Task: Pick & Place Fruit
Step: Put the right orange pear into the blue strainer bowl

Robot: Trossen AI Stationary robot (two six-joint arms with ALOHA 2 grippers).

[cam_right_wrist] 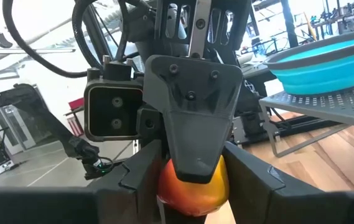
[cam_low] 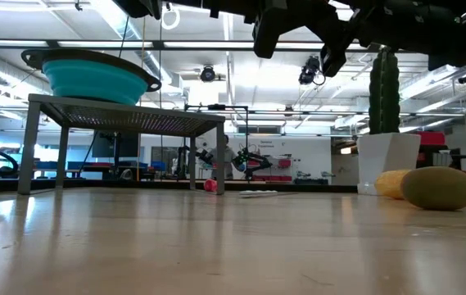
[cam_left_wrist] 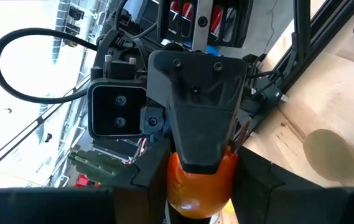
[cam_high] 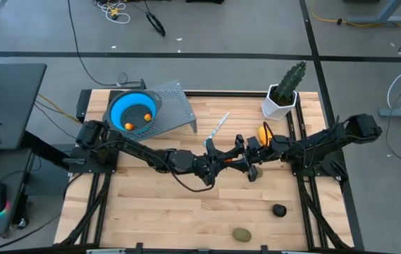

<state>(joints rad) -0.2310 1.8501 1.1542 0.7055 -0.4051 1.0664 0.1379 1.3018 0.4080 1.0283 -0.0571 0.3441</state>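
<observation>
At the upper left of the high view, the blue bowl (cam_high: 133, 111) on its grey stand (cam_high: 175, 106) already holds two small orange pieces (cam_high: 130, 125), so part of the job looks done. At centre the left gripper (cam_high: 234, 156) and the right gripper (cam_high: 251, 149) meet nose to nose above the table. An orange fruit (cam_right_wrist: 192, 183) sits between them, clamped in the left gripper. Whether the right gripper still has hold of it I cannot tell. It looks like a handover towards the bowl. Still on the wood are an olive oval (cam_high: 241, 233) at the bottom edge, another olive oval (cam_high: 255, 172) just below the grippers, a yellow-orange oval (cam_high: 264, 132) and a dark round fruit (cam_high: 278, 209) at lower right.
</observation>
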